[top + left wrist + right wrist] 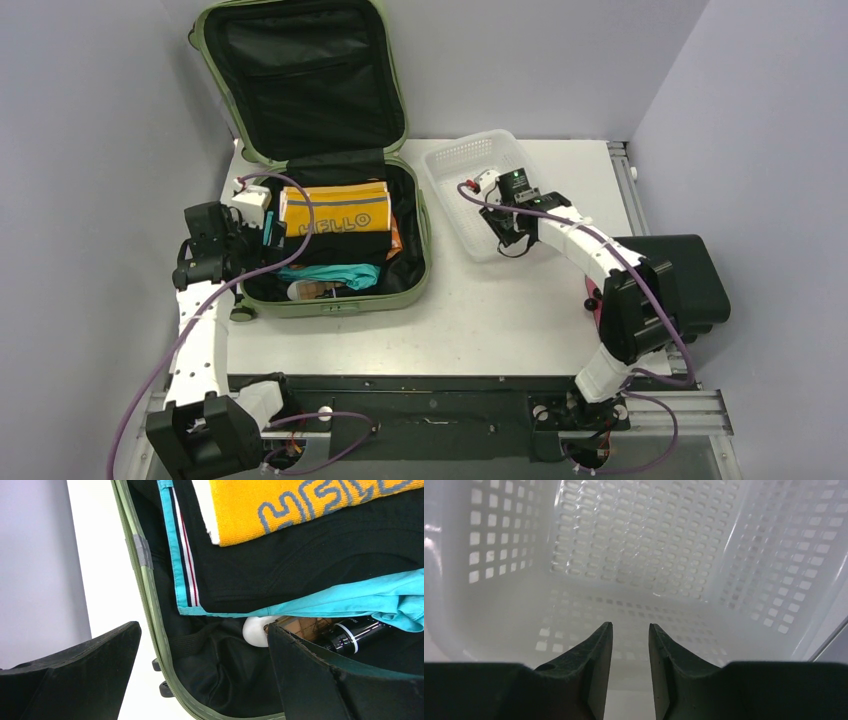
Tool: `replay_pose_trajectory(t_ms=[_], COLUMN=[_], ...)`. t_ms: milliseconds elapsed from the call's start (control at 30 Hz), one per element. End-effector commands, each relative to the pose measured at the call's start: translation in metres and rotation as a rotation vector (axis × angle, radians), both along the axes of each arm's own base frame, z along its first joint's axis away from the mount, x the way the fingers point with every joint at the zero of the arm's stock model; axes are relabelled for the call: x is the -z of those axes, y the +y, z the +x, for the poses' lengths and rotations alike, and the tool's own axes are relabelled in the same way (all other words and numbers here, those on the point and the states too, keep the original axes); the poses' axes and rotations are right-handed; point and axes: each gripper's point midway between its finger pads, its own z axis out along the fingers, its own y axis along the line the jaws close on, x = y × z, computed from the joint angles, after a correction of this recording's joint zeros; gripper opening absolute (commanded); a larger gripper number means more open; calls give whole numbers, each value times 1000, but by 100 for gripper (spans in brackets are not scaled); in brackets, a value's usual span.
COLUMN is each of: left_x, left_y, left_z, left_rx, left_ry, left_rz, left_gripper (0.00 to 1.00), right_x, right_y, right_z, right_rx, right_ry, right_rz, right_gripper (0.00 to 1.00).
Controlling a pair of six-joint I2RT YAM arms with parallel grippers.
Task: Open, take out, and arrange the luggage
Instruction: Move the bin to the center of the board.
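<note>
Top external view: the surface (500, 320) carries the open olive-green luggage (345, 306) at left, with the white mesh basket (450, 160) close beside it on the right. The left gripper (202, 630), spread wide, straddles the luggage's left rim. The right gripper (630, 626), narrowly apart and empty, hangs inside the basket.

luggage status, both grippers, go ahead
Left gripper wide open, straddling luggage side wall. Right gripper narrowly parted, holding nothing, over white basket. Luggage lid up, yellow towel and clothes inside. Nothing blocking.
</note>
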Motion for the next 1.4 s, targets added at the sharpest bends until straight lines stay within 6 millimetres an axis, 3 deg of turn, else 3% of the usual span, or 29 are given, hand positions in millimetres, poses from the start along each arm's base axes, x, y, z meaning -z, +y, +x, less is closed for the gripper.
replay_pose_trajectory(t_ms=[0,300,467,733,933,1167,1267,1367], left_x=[-9,-7,-5,-5,-9,-10,-9,-7], left_y=[10,6,6,0,-4,-9,-11,-11], left_z=[8,9,8,12,13,10,10,9], left_rx=[-29,-24,-24,-6,7,23,38,47], left_ry=[-30,-31,-31,-31,-33,-35,-27,-15], left_rz=[40,16,12,-22,-41,-51,-56,-48], left_gripper=[96,96,96,96,96,96,96,96], right_x=[-13,-14,1,9,9,2,1,-16], right_y=[4,9,20,68,108,145,152,146], right_z=[-27,-49,-77,-102,-98,-68,-55,-34], right_rx=[-44,-72,-103,-216,-289,-311,-309,-253], right_ry=[20,70,170,251,248,215,200,129], right_rz=[27,65,108,210,246,287,286,260], right_gripper=[29,26,23,24,26,30,30,30])
